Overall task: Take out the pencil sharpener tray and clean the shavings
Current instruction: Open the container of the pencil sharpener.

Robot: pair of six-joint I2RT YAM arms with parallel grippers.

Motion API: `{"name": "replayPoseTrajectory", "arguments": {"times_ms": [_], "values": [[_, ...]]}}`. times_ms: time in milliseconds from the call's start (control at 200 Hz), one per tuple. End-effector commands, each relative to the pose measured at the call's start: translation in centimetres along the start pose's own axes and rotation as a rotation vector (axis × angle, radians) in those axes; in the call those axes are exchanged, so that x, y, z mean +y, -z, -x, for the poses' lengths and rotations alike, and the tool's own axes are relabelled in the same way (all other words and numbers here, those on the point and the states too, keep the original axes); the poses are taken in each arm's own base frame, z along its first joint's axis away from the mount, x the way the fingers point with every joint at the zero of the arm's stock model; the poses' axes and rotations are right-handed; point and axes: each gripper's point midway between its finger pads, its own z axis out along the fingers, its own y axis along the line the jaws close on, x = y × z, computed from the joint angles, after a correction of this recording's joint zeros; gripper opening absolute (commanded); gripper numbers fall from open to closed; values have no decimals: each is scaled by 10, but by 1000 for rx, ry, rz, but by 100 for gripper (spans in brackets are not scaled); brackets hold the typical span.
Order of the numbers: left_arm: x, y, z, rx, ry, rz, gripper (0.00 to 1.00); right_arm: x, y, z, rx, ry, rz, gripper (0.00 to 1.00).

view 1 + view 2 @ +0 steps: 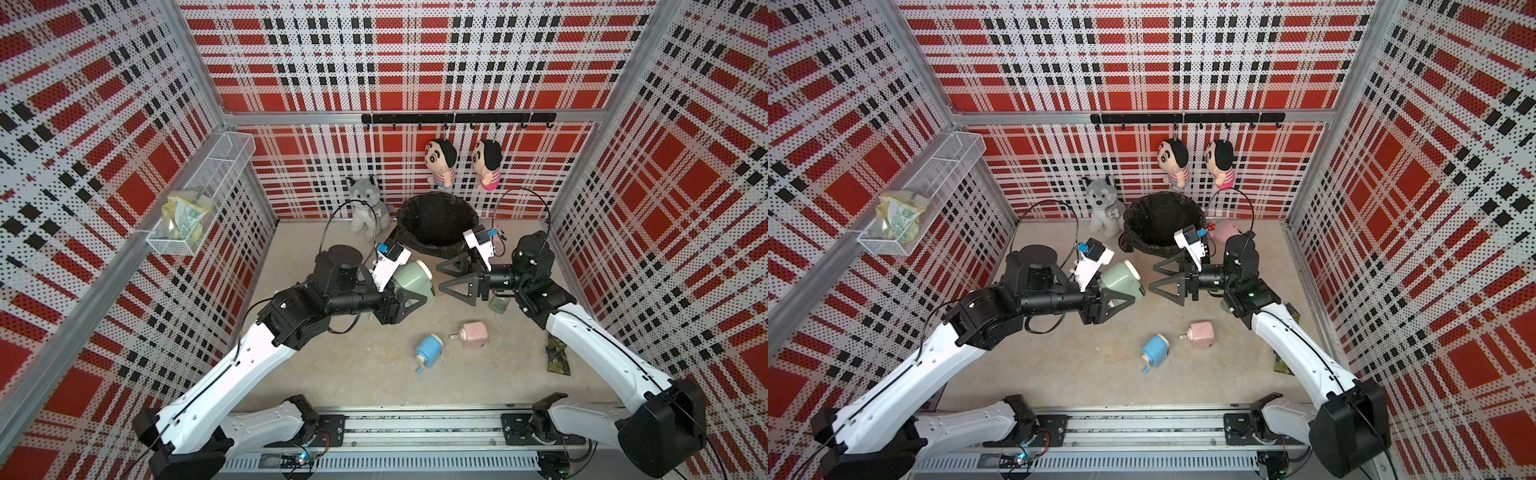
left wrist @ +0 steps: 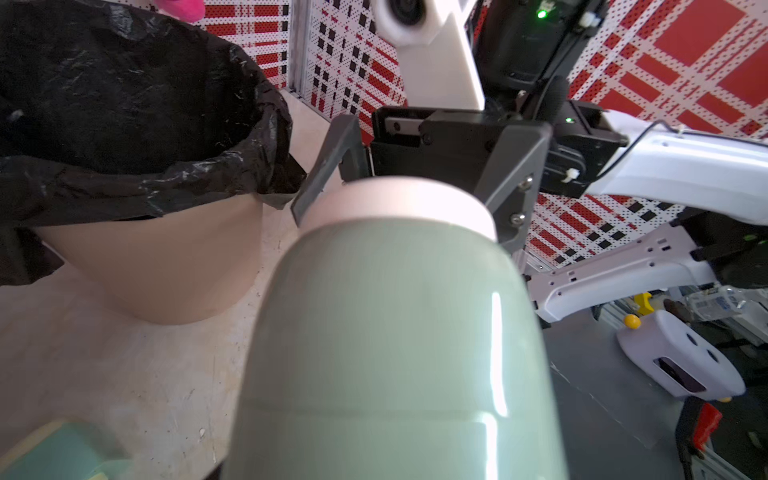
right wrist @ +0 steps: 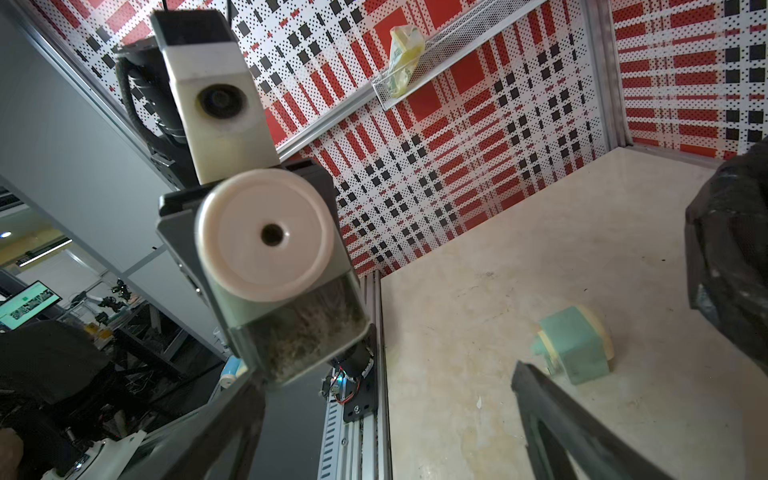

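My left gripper (image 1: 401, 301) (image 1: 1111, 301) is shut on a pale green pencil sharpener (image 1: 413, 279) (image 1: 1122, 279) (image 2: 395, 332) and holds it off the table, just in front of the bin. Its cream front disc (image 3: 266, 235) faces my right gripper. Under the disc sits the clear tray (image 3: 307, 332), still in the body and dusted with dark shavings. My right gripper (image 1: 452, 277) (image 1: 1168, 277) (image 3: 386, 419) stands open a short way in front of that face and touches nothing. Its dark fingers (image 2: 324, 166) flank the sharpener's front in the left wrist view.
A bin lined with a black bag (image 1: 436, 224) (image 2: 124, 104) stands right behind both grippers. A blue sharpener (image 1: 428, 348) and a pink one (image 1: 473, 334) lie nearer the front. Another green sharpener (image 3: 575, 349) lies on the table below the right gripper. Plush toys line the back wall.
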Motion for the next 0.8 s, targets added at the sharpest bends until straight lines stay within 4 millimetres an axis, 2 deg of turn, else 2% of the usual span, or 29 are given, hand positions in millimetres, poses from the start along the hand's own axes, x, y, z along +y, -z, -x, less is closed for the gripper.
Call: {"name": "replayPoseTrajectory", "arguments": {"times_ms": [0, 361, 797], "values": [[-15, 13, 15, -40, -41, -58, 54, 22, -2, -5, 22, 31, 77, 95], [-13, 6, 8, -7, -41, -73, 53, 58, -6, 3, -5, 32, 224, 92], [-16, 4, 6, -8, -41, -111, 54, 65, -32, 3, 31, 38, 260, 86]]}}
